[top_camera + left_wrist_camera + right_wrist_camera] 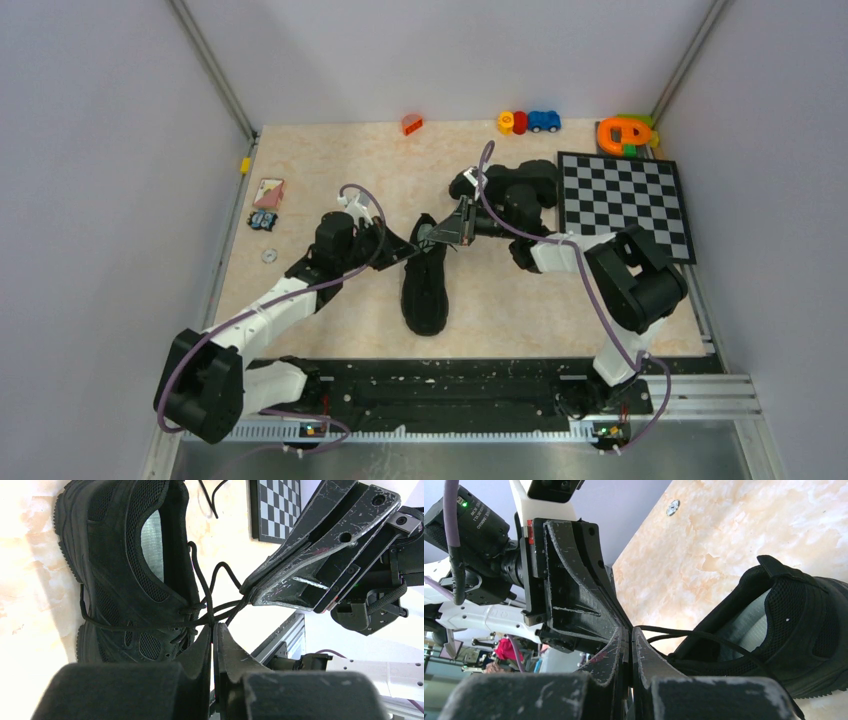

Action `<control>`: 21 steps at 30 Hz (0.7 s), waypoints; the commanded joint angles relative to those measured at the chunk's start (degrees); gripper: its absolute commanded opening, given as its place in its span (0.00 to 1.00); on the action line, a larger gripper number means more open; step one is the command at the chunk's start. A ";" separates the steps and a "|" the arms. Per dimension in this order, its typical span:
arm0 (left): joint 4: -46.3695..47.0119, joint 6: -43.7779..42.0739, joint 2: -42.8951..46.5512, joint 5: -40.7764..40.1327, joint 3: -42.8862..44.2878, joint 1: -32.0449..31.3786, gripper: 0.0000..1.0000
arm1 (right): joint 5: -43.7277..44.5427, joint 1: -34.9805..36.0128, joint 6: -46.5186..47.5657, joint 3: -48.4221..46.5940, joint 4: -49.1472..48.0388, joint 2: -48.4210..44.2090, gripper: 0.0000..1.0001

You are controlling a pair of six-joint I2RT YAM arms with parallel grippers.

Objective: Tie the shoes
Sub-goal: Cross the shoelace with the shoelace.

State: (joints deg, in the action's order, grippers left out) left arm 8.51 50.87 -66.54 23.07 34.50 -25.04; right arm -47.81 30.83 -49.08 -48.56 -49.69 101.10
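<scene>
One black sneaker (425, 290) lies mid-table, its opening toward the far side; a second shoe lies behind the right gripper, left of the checkerboard. My left gripper (412, 246) and right gripper (437, 236) meet tip to tip over its tongue. In the left wrist view the left gripper (214, 626) is shut on a thin black lace (210, 592) coming off the sneaker (120, 565), with the right gripper (252, 594) close by, also pinching lace strands. In the right wrist view the right gripper (630, 629) is shut on a lace (684, 633) running to the sneaker (794, 630), whose pale insole shows.
A checkerboard (625, 200) lies at the right, under the right arm's elbow. Small toys (528, 122), an orange block (411, 124) and an orange-green toy (625, 133) stand along the back edge. A card (268, 192) and a washer (269, 256) lie at the left.
</scene>
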 commanded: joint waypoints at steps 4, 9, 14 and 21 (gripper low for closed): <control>-0.90 -2.74 2.42 0.09 0.79 -0.28 0.00 | 1.12 -0.92 1.27 -1.71 -2.87 -1.17 0.00; -1.05 -2.97 3.27 1.32 0.27 -1.31 0.00 | 2.72 -0.95 0.90 -2.02 -1.76 -1.16 0.00; 0.21 -2.55 1.69 1.36 0.72 -2.76 0.00 | 3.07 -0.92 0.19 -2.54 -1.72 -0.99 0.00; -0.15 -2.70 -1.49 0.47 2.77 -4.44 0.00 | 5.05 -0.54 -0.46 -3.59 0.57 -1.58 0.00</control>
State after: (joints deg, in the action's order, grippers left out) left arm 8.16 49.28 -67.00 22.85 35.51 -28.12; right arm -46.39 30.85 -49.39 -48.56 -48.05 101.10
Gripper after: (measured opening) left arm 0.008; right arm 0.019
